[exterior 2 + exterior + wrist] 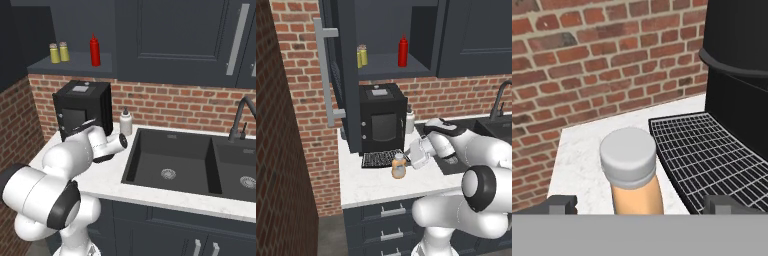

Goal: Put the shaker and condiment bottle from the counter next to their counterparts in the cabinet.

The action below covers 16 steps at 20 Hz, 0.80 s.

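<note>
A: How do the fingers [562, 204] stand?
B: Wide apart, one each side of the bottle [632, 172], touching nothing that I can see.
A: And the bottle?
B: Upright on the counter [582, 155], between the tips, beside the coffee machine's grille [707, 155]. Two shakers [361, 56] and a red bottle [402, 51] stand up in the cabinet [391, 65].

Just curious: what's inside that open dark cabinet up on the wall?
On the cabinet's shelf stand two yellow shakers side by side and a red squeeze bottle. The shelf's right end is next to a closed door.
</note>
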{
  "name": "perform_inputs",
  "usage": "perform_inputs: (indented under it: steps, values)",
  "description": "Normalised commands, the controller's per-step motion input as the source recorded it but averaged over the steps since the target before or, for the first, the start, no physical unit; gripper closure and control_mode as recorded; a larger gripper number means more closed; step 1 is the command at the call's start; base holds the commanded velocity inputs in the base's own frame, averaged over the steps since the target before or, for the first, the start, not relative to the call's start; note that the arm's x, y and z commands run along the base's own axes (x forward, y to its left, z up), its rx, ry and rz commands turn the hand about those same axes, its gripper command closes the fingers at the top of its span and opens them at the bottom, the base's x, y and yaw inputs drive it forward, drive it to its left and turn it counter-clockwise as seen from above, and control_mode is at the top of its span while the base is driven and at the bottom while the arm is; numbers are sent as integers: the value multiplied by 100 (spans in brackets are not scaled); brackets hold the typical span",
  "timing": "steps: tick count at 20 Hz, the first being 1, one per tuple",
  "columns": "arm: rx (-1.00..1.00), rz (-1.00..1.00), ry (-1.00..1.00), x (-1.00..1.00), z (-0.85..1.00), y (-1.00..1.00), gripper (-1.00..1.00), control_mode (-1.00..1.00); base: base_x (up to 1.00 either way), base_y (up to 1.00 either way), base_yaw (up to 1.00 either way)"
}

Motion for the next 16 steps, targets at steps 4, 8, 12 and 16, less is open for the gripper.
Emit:
perform_inputs:
  steps: [4,8,12,16]
  values:
    - [0,0,0,0,-5,0,-100,-100,0,0,0]
    - [0,0,0,0,-6,1,-100,-100,0,0,0]
    - [0,0,0,0,-5,2,-100,-100,0,0,0]
    - [0,0,0,0,-8,5,-100,-100,0,0,0]
